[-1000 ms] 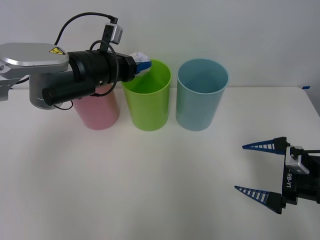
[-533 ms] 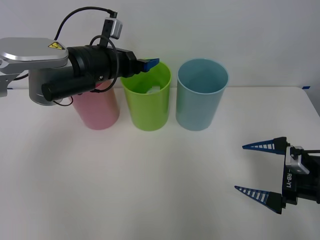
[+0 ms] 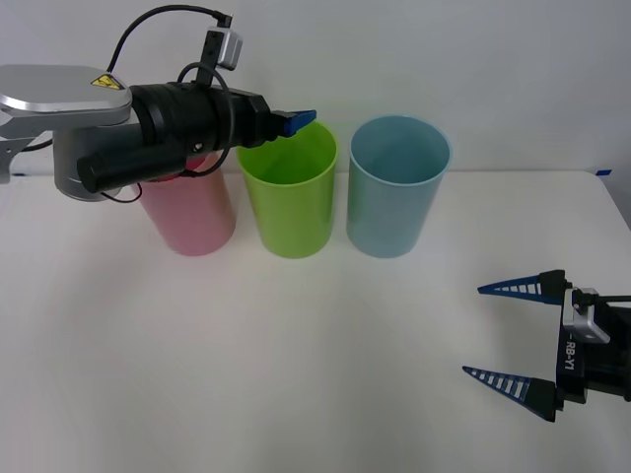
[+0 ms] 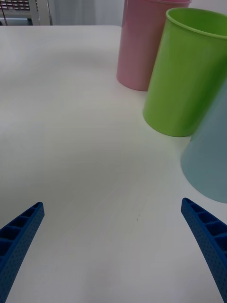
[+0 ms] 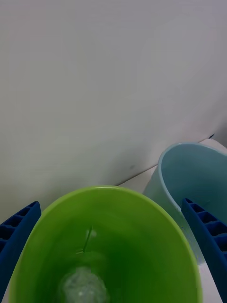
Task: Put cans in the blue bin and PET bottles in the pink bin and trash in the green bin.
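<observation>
Your left pincer (image 3: 296, 121) hangs apart over the green bin (image 3: 290, 192) (trash (image 5: 82, 288) inside), so a low retreat could tip it.

3 tall smooth bins stand upright in a row at the table's far side: pink bin (image 3: 189, 215) on the left, green bin (image 3: 290, 192) in the middle, blue bin (image 3: 396, 187) on the right, close together with small gaps. The trash (image 5: 83, 288), a crinkled whitish ball of clear film, lies at the green bin's bottom
</observation>
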You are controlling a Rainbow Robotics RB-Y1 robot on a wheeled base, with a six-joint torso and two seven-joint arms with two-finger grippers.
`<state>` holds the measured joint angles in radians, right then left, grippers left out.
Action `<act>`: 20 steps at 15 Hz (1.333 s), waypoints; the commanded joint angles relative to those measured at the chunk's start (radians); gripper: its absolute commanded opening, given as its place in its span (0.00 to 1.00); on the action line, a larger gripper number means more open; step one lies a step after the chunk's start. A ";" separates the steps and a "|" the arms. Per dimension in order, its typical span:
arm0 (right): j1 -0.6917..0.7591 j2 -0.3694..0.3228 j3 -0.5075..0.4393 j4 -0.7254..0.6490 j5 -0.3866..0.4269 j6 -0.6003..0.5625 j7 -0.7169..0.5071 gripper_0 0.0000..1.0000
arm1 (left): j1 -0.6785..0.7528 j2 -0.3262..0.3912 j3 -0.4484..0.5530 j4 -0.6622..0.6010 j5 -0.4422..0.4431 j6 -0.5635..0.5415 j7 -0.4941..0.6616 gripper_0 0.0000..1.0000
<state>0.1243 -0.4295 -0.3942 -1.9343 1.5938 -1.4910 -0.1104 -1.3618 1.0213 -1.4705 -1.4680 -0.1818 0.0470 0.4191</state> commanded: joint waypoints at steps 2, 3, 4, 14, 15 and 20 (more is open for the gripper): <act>0.000 0.000 0.000 0.000 0.000 0.000 0.000 1.00 | 0.001 0.022 0.047 0.000 -0.002 -0.065 -0.003 1.00; 0.000 0.000 0.000 0.000 0.000 0.000 0.000 1.00 | 0.001 0.028 0.068 0.000 -0.004 -0.087 -0.006 1.00; 0.000 0.000 0.000 0.000 0.000 0.000 0.000 1.00 | 0.007 0.033 0.090 0.000 -0.002 -0.111 -0.008 1.00; 0.000 0.000 0.000 0.000 0.000 0.000 0.000 1.00 | 0.276 0.072 0.526 -0.029 -0.090 -0.470 -0.016 1.00; 0.000 0.000 0.000 0.000 0.000 0.000 0.000 1.00 | 0.336 0.074 0.595 -0.038 -0.139 -0.524 -0.008 1.00; 0.000 0.000 0.000 0.000 0.000 0.000 0.000 1.00 | 0.601 0.108 0.848 -0.126 -0.298 -0.651 0.023 1.00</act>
<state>0.1242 -0.4295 -0.3942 -1.9344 1.5938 -1.4910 -0.1104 -0.8022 1.1253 -0.6625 -1.5840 -0.4502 -0.5879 0.4372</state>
